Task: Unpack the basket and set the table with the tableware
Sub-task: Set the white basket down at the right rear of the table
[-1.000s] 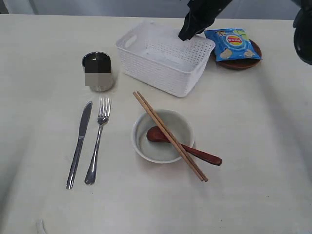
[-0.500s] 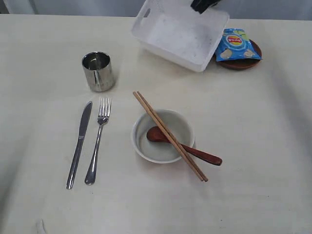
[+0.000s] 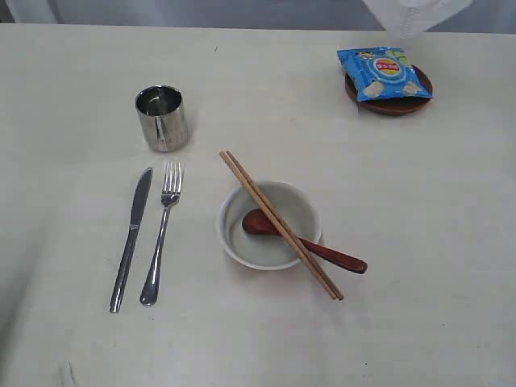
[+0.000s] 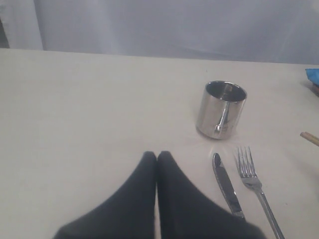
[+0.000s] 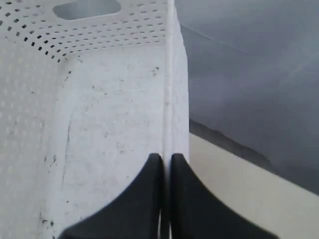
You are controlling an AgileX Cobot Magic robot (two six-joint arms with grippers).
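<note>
My right gripper (image 5: 166, 158) is shut on the side wall of the white basket (image 5: 99, 124), which hangs in the air; only its corner (image 3: 415, 12) shows at the top edge of the exterior view. On the table (image 3: 419, 242) lie the knife (image 3: 131, 239), fork (image 3: 161, 234) and steel cup (image 3: 163, 118). The pale bowl (image 3: 270, 226) holds the red-brown spoon (image 3: 322, 251), with chopsticks (image 3: 278, 223) across it. My left gripper (image 4: 157, 155) is shut and empty, hovering near the knife (image 4: 227, 186), fork (image 4: 255, 181) and cup (image 4: 224, 109).
A blue chip bag (image 3: 384, 72) rests on the small brown plate (image 3: 395, 105) at the back right. A grey wall runs behind the table's far edge.
The basket has been lifted off the table, up and to the right, until it almost leaves the exterior view. The tableware has not moved.
</note>
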